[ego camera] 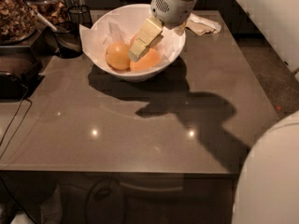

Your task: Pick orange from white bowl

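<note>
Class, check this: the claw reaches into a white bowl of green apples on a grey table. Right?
No. The camera view shows oranges, not green apples, in the white bowl. The claw does reach into it, and the bowl sits on the grey table.
</note>
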